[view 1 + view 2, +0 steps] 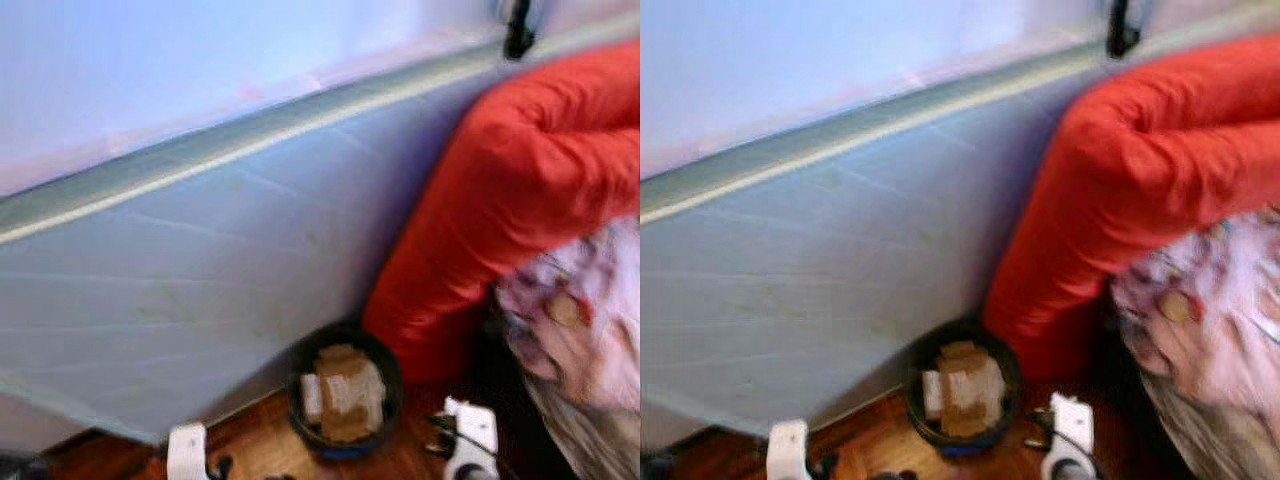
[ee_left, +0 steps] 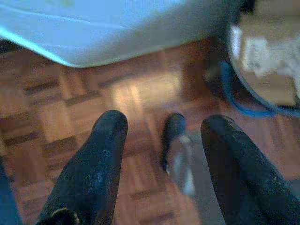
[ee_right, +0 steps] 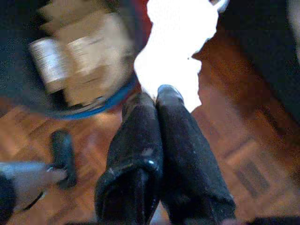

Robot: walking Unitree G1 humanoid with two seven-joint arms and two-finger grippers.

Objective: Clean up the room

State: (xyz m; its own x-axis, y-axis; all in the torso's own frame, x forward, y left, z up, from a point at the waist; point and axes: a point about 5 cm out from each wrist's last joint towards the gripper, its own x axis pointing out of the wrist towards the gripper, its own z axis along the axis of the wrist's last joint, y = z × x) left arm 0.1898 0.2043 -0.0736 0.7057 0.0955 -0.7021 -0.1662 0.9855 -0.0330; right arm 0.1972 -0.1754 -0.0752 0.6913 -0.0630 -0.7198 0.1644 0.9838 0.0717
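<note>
Over a dark round bin (image 1: 345,390) of cardboard scraps beside the pale blue mattress (image 1: 200,280), the left gripper (image 2: 164,154) hangs spread and the right gripper (image 3: 157,101) pinched on a crumpled white cloth or tissue; what looks like a clear bottle (image 2: 180,161) on the parquet floor (image 2: 70,112) could roll if nudged.

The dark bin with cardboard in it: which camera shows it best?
The left eye view: the whole bin stands on the floor between mattress and red duvet. The right eye view matches. The wrist views show blurred, cropped parts.
</note>
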